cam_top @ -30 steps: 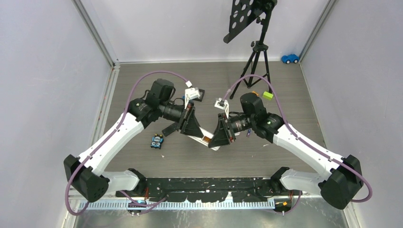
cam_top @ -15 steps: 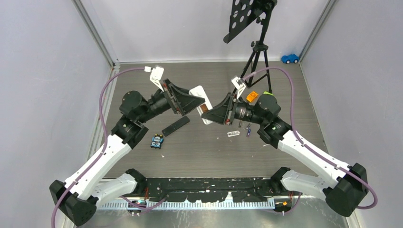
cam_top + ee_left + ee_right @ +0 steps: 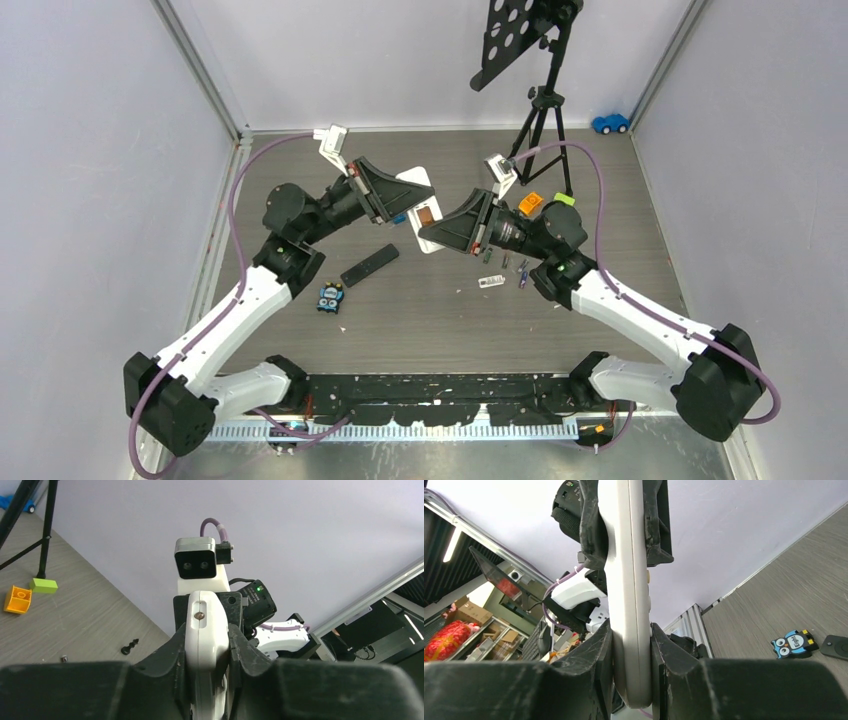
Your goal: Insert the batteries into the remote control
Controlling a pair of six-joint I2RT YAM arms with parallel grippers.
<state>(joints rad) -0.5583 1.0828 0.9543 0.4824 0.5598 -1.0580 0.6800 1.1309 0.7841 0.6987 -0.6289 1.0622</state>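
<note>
The two arms meet over the table (image 3: 450, 320) with the remote control (image 3: 629, 590) slung between them, lifted clear of the surface. The left gripper (image 3: 207, 645) is closed nearly tight on one end of that white body. The right gripper (image 3: 631, 645) is clamped the same way on the other end, its fingers pressing both flat sides.

The biggest hazard is this double hold. If the arms pull or twist against each other, the remote can slip out of one claw, swing from the other and drop. A brownish patch shows on the remote between the claws, probably the open battery bay, though that cannot be confirmed. Squeezing too close to it could flex the shell.

The tripod (image 3: 540, 140) stands behind the remote on the right arm's side, near enough that a wide swing of that arm could clip a leg.

A black flat bar (image 3: 369, 265) lies on the table below the remote toward the left arm, with an owl-printed piece (image 3: 331, 297) further out.

The batteries (image 3: 521, 273) lie loose on the table below the remote on the right arm's side, well apart from it. With both claws occupied, neither can fetch one until one lets go. Being tiny cylinders, they are likely to roll away if nudged or pinched off-centre.
</note>
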